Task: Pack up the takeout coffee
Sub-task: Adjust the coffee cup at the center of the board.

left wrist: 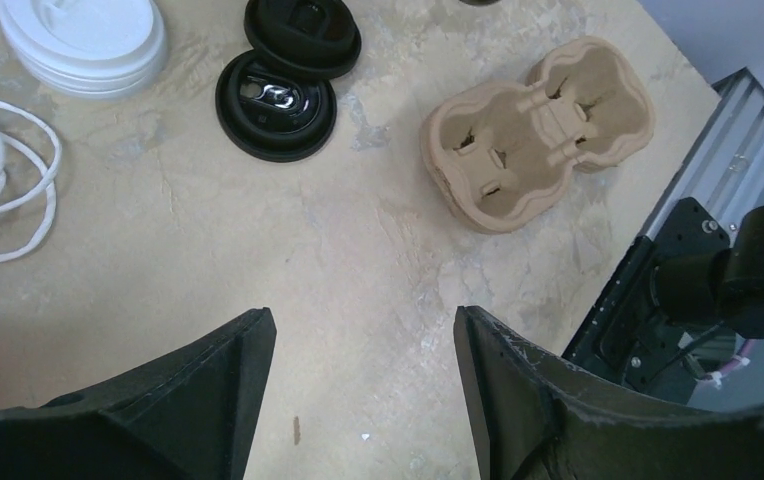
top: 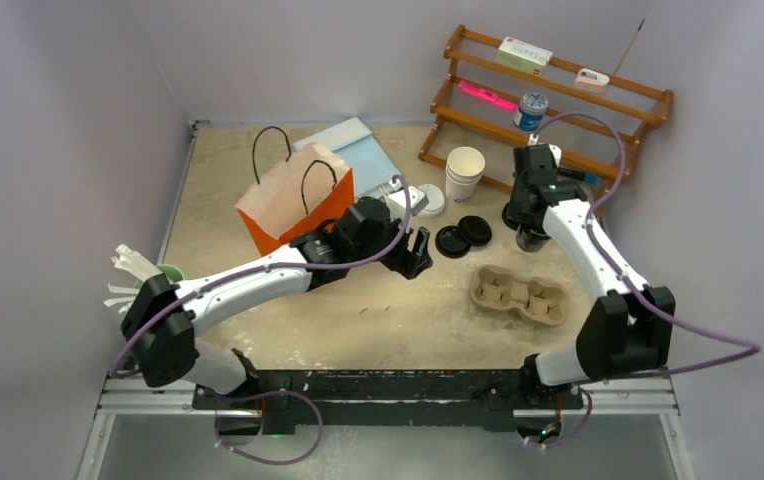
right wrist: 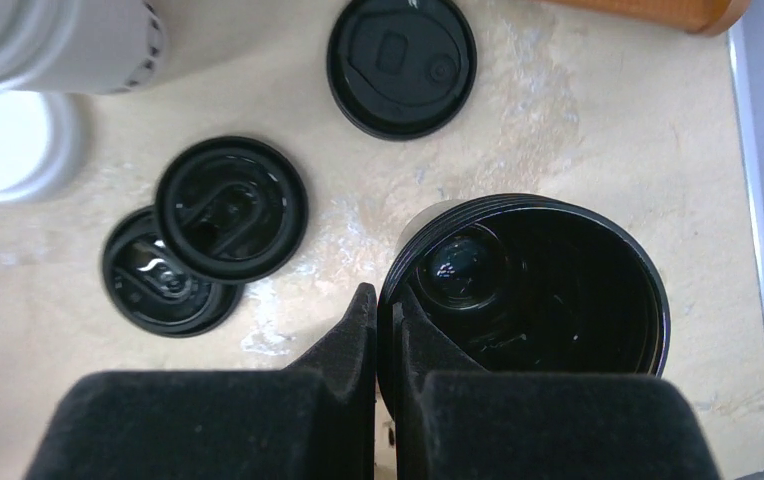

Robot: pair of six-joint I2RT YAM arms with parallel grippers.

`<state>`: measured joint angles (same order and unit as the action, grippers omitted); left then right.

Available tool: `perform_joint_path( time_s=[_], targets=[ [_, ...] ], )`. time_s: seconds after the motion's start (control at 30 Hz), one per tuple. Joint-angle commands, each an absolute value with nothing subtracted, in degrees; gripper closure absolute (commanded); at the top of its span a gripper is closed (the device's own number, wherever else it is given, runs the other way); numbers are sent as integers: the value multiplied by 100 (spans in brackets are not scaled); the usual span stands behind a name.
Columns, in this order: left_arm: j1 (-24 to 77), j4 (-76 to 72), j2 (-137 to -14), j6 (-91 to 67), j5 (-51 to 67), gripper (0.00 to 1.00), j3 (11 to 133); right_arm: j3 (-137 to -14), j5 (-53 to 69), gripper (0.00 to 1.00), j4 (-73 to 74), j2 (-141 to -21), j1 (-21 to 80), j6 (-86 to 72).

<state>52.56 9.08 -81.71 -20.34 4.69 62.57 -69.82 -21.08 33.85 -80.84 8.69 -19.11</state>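
- Closest to the arm bases: brown carrier [top: 518, 295], flat on the surface [left wrist: 258, 230], both holes empty. No cup packed in there yet.
- A little further, left gripper [top: 416, 252] above a bare patch of surface. Fingers [left wrist: 228, 380] wide apart, holding nothing.
- Just past that, two black lids [left wrist: 276, 105], one partly on top of the other, loose on the surface. Not on any cup.
- Off to the right, right gripper [right wrist: 383, 300], fingers [right wrist: 348, 340] pinched tight on the rim of the black cup [right wrist: 568, 270], one finger inside and one outside. No lid on the cup. Cannot tell whether lifted or standing on the surface.
- Just beyond the cup, a third black lid [right wrist: 401, 65], lying alone.
- Further back, a pile of white lids [left wrist: 83, 40] and a stack of white cups [top: 464, 172]. Not part of this job.
- Back left, an orange bag [top: 293, 200], leaning over. Inside hidden from view.
- Furthest away, a wooden rack [top: 558, 100] by the wall.
- Best guess: very early in the job. One cup gripped, nothing else done. Left to do: lid onto the cup, then the cup into its place for carrying.
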Motion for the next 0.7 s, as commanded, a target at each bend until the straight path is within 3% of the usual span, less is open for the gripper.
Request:
perform_joint_path(
  time_s=[0.0,0.3,0.43,0.47,0.53,0.67],
  targets=[
    [5260,277,-8469,-1863,528,31,6595,-6785,-2226,100,3011,-8409,868,-2034],
    [5265,-350,-9042,-1846,656,31,6694,-6626,-1992,99,2771,-8835,904,-1944],
    [5265,-685,-9323,-1865,694,30,6724,-6504,-1623,73,2620,-8595,920,-1909],
    [5265,-761,-9371,-1882,694,30,6724,-6478,-1493,71,2602,-8532,919,-1911],
    [5265,-938,-9468,-1934,694,30,6707,-6467,-1393,72,2618,-8434,923,-1933],
    [5263,-1230,-9687,-2014,713,30,6704,-6475,-1540,84,2738,-8309,923,-1951]
  ],
)
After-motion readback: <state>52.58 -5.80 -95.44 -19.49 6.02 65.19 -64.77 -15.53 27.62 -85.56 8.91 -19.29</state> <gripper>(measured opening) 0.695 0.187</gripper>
